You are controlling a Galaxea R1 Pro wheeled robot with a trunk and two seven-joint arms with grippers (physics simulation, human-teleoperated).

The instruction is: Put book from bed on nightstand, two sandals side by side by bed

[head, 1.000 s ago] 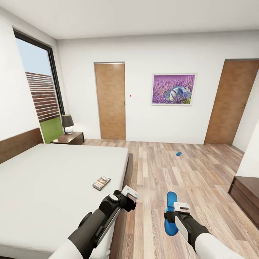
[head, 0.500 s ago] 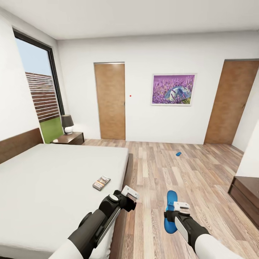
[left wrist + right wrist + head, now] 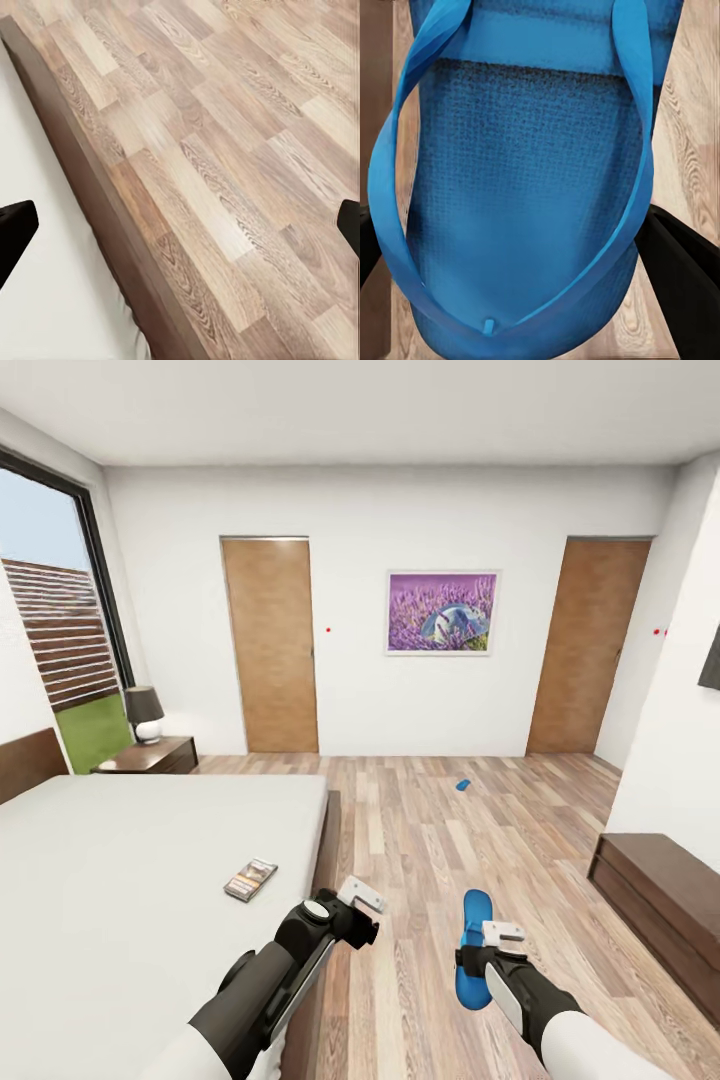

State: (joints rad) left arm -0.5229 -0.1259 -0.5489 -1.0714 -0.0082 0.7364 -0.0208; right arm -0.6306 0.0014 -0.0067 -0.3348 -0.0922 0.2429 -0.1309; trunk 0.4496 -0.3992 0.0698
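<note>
A bright blue sandal (image 3: 474, 950) hangs over the wood floor with my right gripper (image 3: 497, 938) shut on it; its sole and straps (image 3: 525, 187) sit between the black fingers (image 3: 682, 262). The second sandal (image 3: 463, 785) lies far off on the floor near the back wall. The book (image 3: 250, 880) rests on the off-white mattress of the bed (image 3: 120, 860), near its right edge. My left gripper (image 3: 362, 895) hovers open over the bed's edge, a little right of the book, holding nothing; its fingertips (image 3: 15, 229) stand wide apart above the bed frame (image 3: 112, 225). A nightstand (image 3: 150, 756) stands beside the bed's head.
A dark-shaded lamp (image 3: 145, 713) stands on the nightstand by the tall window (image 3: 50, 640). Two wooden doors (image 3: 270, 645) and a purple picture (image 3: 442, 612) are on the back wall. A low dark cabinet (image 3: 665, 895) lines the right wall. Open floor runs between it and the bed.
The whole picture has slid left, so the camera has turned right. Both arms keep their pose, and the sandal stays in the right gripper.
</note>
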